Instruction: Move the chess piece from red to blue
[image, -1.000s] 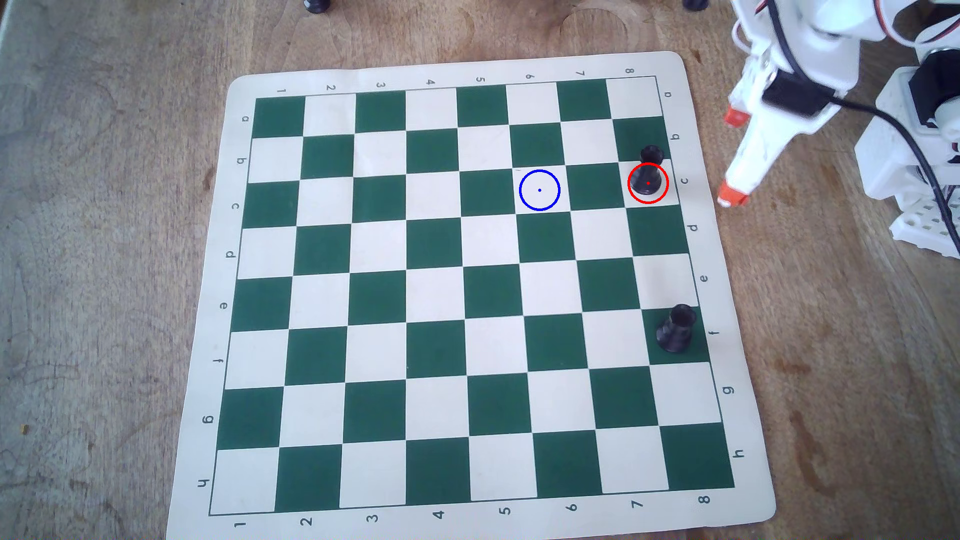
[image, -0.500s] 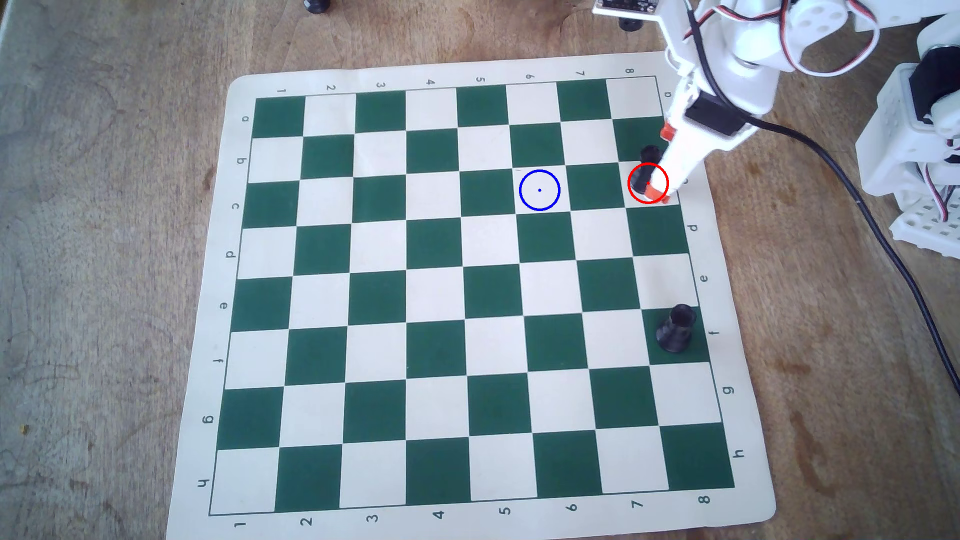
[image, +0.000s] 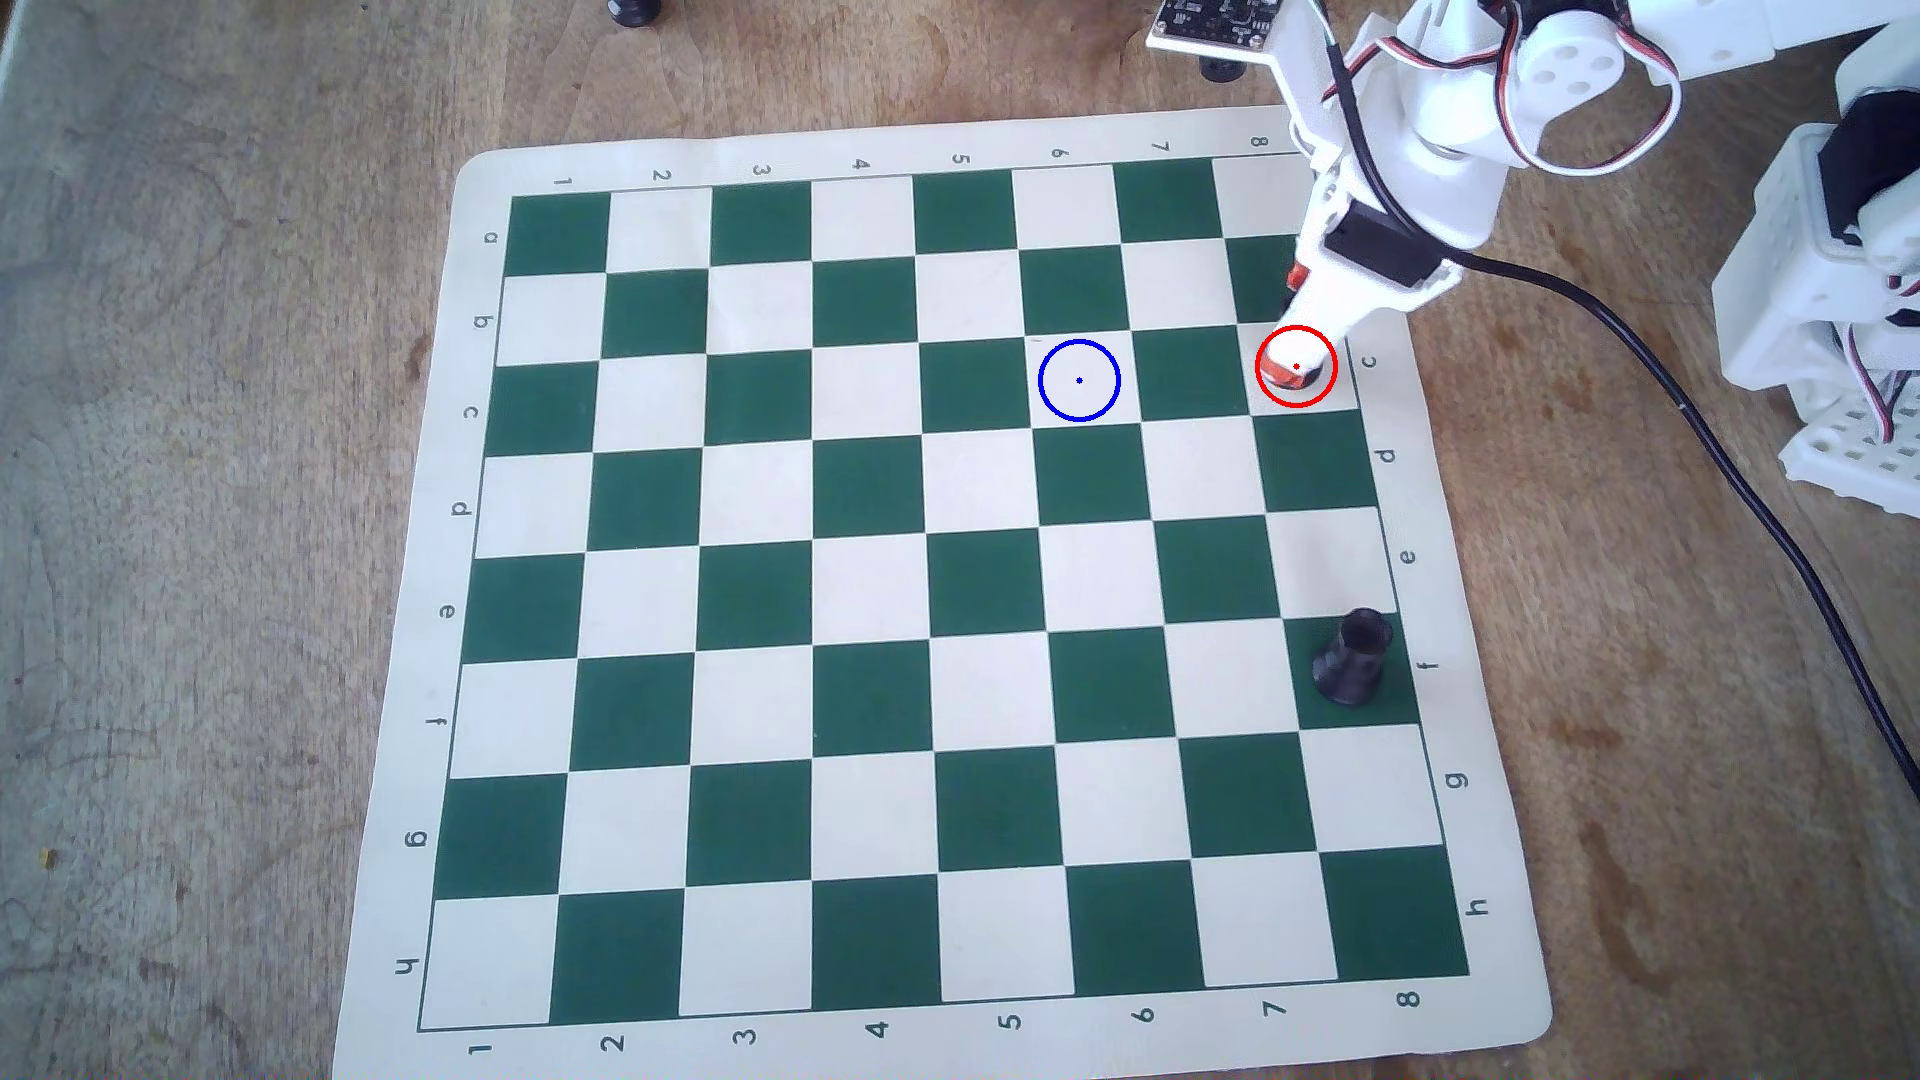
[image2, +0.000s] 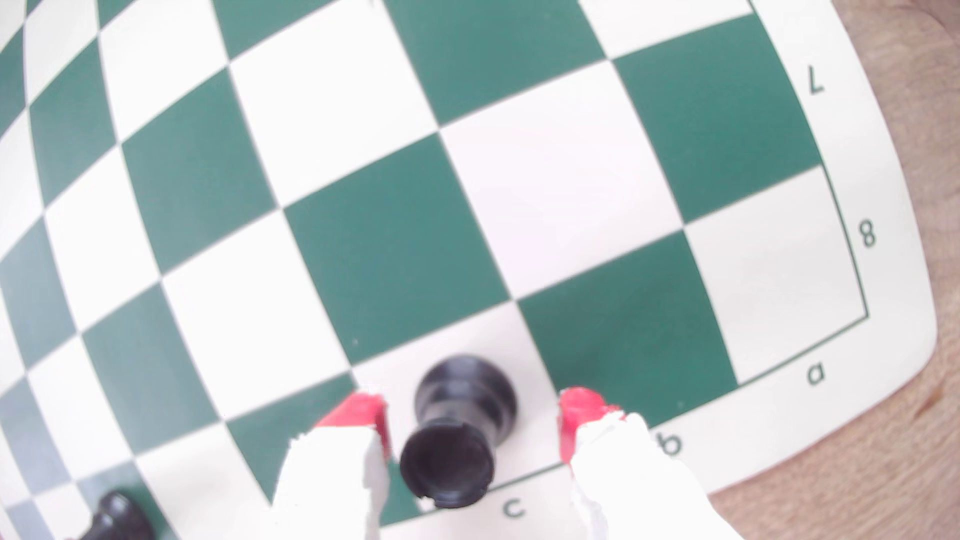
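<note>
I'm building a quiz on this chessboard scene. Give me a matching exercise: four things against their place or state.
Things:
1. chess piece
2. blue circle
3. second black piece
4. tool

Places or states:
A. open, fingers either side of a piece
B. empty white square
C. green square by the board edge
D. upright between the red fingertips

Pairs: 1-D, 2-B, 3-C, 4-A

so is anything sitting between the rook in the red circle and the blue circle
Nothing visible. In the overhead view the one green square between the red circle and the blue circle is bare. The second black rook stands three rows away. The wrist view shows the claw open around the rook.
</note>
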